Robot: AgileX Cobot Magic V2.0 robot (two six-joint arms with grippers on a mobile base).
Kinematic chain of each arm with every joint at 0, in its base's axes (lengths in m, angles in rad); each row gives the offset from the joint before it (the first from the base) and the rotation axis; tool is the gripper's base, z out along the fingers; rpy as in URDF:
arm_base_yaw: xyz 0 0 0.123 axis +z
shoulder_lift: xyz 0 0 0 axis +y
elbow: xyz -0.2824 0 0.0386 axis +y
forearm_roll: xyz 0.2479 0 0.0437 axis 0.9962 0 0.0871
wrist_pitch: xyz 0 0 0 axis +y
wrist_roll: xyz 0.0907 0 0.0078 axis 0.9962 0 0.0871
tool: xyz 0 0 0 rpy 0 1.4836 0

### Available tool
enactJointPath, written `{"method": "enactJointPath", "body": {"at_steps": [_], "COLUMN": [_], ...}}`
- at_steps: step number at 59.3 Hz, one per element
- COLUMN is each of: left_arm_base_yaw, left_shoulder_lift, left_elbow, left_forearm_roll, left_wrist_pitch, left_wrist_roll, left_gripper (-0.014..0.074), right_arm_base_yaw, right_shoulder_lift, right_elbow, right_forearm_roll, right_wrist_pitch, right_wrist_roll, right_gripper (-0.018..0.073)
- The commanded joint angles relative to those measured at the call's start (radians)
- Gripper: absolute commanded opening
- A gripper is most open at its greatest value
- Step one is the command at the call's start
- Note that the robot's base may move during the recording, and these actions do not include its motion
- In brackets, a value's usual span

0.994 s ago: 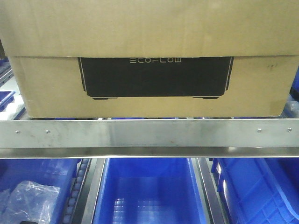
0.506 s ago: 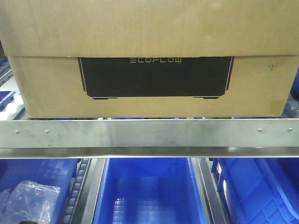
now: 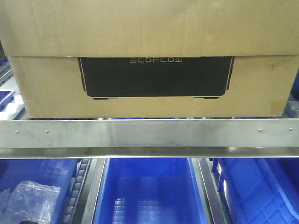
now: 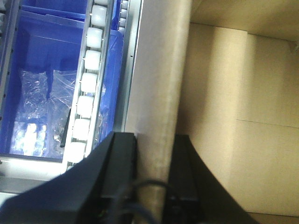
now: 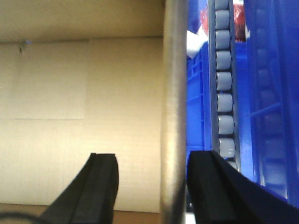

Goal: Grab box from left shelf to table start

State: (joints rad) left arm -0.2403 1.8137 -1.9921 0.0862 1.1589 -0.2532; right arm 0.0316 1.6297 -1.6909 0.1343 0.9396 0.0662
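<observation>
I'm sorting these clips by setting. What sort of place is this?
Probably a warehouse or factory stockroom. A metal flow rack with roller tracks holds a large cardboard carton, and blue plastic bins sit in rows on the level below.

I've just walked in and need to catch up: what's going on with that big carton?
A two-arm robot is lining up on the box, which sits on the left shelf behind its silver front rail, above blue bins. The left gripper and right gripper are both close to the rail and carton. The right one is open, and the left one is closed on the box's wall. The table is not in view.
</observation>
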Motion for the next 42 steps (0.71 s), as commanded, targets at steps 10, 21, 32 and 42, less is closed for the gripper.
{"method": "enactJointPath", "body": {"at_steps": [10,21,32,42], "left_arm_base_yaw": [-0.002,-0.002,-0.002,-0.002], "left_shoulder_lift": [-0.040,-0.040,-0.040,-0.040], "left_elbow": [-0.019,-0.019,-0.019,-0.019], "left_forearm_roll": [-0.034,-0.034,-0.034,-0.034], "left_wrist_pitch": [0.041,0.043,0.043,0.043], "left_wrist_roll": [-0.027,-0.027,-0.027,-0.027], "left_gripper": [-0.0085,-0.0085,-0.0085,-0.0086], "right_arm_base_yaw": [-0.002,-0.002,-0.002,-0.002], "right_shoulder_lift": [-0.031,-0.028,-0.028,-0.028], "right_elbow": [-0.038,-0.038,-0.038,-0.038], "right_forearm_roll": [-0.010,-0.013,-0.021,-0.021], "right_wrist_pitch": [-0.050,-0.042,-0.038,-0.038], "right_wrist_roll": [-0.001,-0.005,-0.005,-0.005], "right_gripper": [0.0445,0.0404,0.0238,0.0046]}}
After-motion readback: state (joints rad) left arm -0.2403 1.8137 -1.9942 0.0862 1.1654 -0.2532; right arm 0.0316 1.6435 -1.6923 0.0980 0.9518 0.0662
